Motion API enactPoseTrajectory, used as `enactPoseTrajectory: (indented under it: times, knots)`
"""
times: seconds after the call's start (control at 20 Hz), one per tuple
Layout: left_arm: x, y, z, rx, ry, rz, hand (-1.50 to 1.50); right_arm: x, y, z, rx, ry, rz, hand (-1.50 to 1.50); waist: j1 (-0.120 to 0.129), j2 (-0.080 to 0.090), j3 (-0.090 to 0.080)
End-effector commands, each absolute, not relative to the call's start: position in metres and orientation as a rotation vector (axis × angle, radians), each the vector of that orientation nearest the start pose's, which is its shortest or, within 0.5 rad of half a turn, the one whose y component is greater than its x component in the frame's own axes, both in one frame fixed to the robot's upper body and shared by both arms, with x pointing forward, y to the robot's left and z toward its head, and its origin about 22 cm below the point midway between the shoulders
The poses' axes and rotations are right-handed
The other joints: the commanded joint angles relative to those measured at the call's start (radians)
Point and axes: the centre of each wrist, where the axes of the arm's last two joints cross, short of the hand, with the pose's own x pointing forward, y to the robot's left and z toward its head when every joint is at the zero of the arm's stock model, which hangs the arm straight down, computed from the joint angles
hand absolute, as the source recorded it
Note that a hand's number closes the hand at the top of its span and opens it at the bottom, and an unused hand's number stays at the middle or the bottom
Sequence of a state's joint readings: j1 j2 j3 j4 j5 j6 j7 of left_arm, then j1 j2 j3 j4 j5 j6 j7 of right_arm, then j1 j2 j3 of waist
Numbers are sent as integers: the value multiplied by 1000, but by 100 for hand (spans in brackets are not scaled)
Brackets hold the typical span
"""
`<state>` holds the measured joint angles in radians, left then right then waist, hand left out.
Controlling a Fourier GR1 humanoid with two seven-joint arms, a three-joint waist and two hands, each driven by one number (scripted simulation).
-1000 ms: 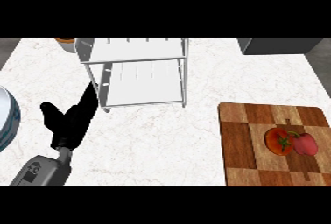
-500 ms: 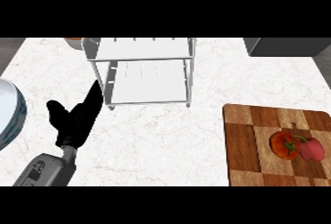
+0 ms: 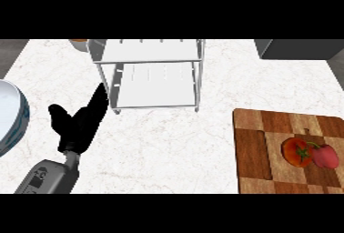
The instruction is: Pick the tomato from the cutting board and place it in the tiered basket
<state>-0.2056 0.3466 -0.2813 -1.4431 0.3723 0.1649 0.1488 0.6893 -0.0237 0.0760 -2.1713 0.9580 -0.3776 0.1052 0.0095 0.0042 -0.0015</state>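
Wooden cutting board (image 3: 259, 150), marble-look counter (image 3: 222, 77)

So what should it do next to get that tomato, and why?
Probably bring the right hand, not in view, over the cutting board. The tomato still lies there beside a red fruit, untouched, while the left hand rests open near the basket, far from the board.

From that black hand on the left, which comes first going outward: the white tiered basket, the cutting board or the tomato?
Measured from the left hand in the head view:
1. Tiered basket, just up and right of the fingers.
2. Cutting board, across at right.
3. Tomato, farther right on the board.
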Motion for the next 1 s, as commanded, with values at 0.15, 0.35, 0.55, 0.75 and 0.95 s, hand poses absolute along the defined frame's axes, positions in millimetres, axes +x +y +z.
enactPoseTrajectory:
  times: [0.15, 0.35, 0.55, 0.75, 0.95]
  knots:
    - [264, 228, 16, -104, -1386, -136, 0, 117, -240, 37, -1189, -1274, 388, -150, -6, -4, 1]
    - [275, 214, 28, -111, -1378, -159, 0, 124, -262, 17, -1203, -1223, 371, -150, -12, -4, 2]
    - [290, 216, 26, -92, -1389, -128, 0, 106, -233, 10, -1230, -1222, 345, -150, -21, -4, 1]
    - [284, 233, 26, -99, -1401, -150, 0, 130, -251, 16, -1266, -1215, 323, -150, -14, -5, 2]
    - [276, 234, 44, -117, -1398, -145, 0, 113, -266, -10, -1272, -1221, 304, -150, -14, -6, 2]
